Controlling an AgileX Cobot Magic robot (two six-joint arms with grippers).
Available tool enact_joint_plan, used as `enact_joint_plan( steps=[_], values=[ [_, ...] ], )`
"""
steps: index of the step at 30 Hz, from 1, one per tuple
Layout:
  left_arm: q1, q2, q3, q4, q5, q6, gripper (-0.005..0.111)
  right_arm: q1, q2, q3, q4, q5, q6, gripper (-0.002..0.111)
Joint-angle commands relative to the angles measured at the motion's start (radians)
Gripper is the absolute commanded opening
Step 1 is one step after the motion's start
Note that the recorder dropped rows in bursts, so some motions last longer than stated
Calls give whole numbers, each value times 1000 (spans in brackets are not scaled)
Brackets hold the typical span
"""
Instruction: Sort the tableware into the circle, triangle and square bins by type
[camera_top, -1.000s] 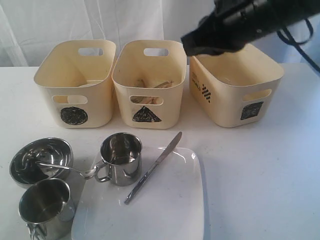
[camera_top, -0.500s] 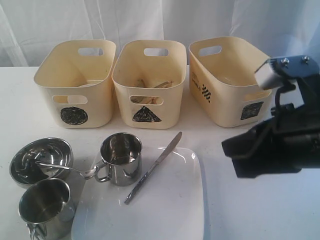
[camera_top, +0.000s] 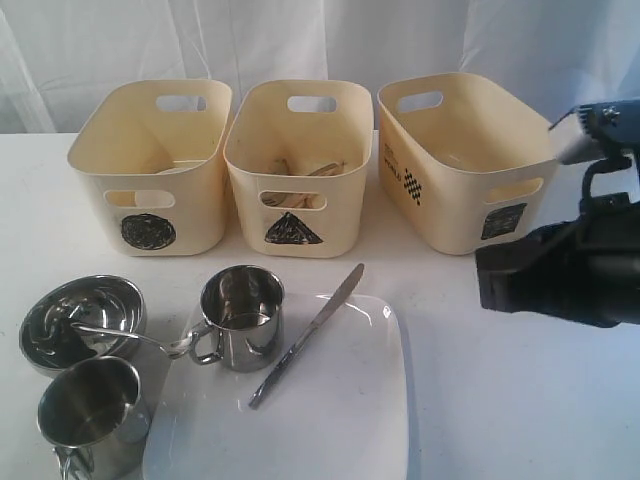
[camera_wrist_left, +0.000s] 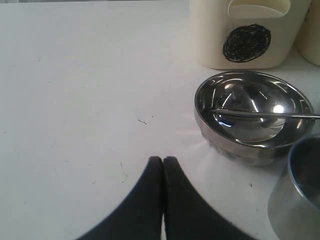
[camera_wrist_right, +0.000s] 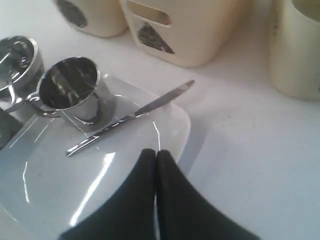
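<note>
One spoon (camera_top: 120, 334) across the steel bowl (camera_top: 95, 298), chopsticks (camera_top: 320, 170) in the triangle bin (camera_top: 335, 215)

The right arm (camera_top: 565, 272) presents a bulky matte-black housing topped by a silver-grey metal bracket (camera_top: 592, 124), with a thin black cable (camera_top: 587, 182) running beneath it. The left tool (camera_wrist_left: 163, 161) and right tool (camera_wrist_right: 155, 153) each carry smooth black fingers (camera_wrist_left: 180, 200) tapering to rounded tips.

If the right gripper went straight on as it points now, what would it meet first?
Probably the white square plate, just ahead of the shut right gripper; the knife lies beyond it. Depth is unclear.
</note>
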Motion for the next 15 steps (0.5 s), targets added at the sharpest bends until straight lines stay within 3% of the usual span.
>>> enact_joint_plan(
  steps=[1, 7, 13, 15],
  values=[
    [-3, -5, 0, -8, -3, 0, 0, 0, -90, 157, -26, -212, 121, 0],
    [-3, -5, 0, -8, -3, 0, 0, -4, -406, 428, -180, -409, 121, 0],
    [-3, -5, 0, -8, -3, 0, 0, -103, -638, 587, -327, -422, 207, 0],
    [-3, -5, 0, -8, -3, 0, 0, -138, -700, 587, -366, -341, 212, 0]
  ],
)
